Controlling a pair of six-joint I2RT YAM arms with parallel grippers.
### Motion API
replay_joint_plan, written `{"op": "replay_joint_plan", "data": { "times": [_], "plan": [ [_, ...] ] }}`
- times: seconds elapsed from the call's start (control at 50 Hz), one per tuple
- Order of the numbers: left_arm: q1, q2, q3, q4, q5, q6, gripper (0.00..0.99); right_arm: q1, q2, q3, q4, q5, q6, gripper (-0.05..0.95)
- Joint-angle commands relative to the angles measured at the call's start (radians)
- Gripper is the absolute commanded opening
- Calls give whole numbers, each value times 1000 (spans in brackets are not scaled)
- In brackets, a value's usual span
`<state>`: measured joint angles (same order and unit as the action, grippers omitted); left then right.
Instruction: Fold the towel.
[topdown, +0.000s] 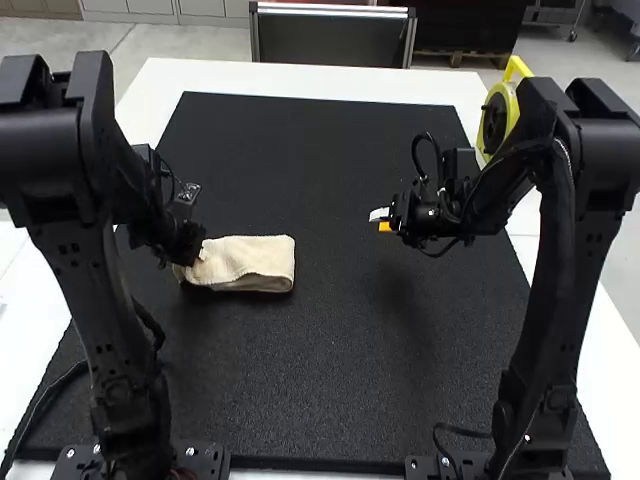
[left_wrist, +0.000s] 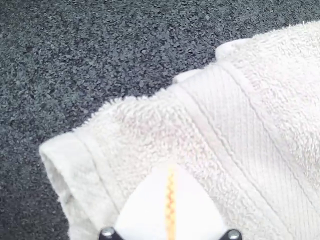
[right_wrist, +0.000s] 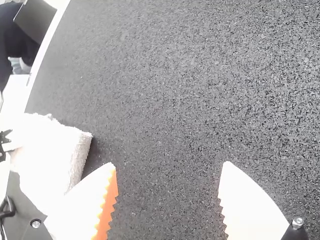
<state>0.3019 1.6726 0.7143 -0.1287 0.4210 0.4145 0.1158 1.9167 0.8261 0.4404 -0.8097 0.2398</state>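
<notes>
Towel (topdown: 268, 258) lies folded, nearer the left edge of the bench (topdown: 300, 80); left gripper (topdown: 201, 254) fingers closed at its left end, grip unclear; right gripper (topdown: 384, 219) fingers partly open, empty.

White table (topdown: 300, 80), black mat (topdown: 310, 370), towel (topdown: 262, 260)

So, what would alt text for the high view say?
A folded cream towel lies on a black mat, the left robot arm's hand at its left end. The right arm's open hand hovers over the mat, apart from the towel.
</notes>
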Motion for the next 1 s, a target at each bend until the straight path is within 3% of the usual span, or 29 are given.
{"op": "replay_joint_plan", "data": {
  "times": [0.0,0.46,0.98],
  "plan": [
    [22,4,-9,12,-11,24,16,13,5,13,8,-14,-5,489],
    [71,-1,1,37,-19,30,16,13,5,11,8,-13,-5,489],
    [80,-131,34,34,-14,15,48,13,16,-7,9,-9,-13,489]
  ]
}}
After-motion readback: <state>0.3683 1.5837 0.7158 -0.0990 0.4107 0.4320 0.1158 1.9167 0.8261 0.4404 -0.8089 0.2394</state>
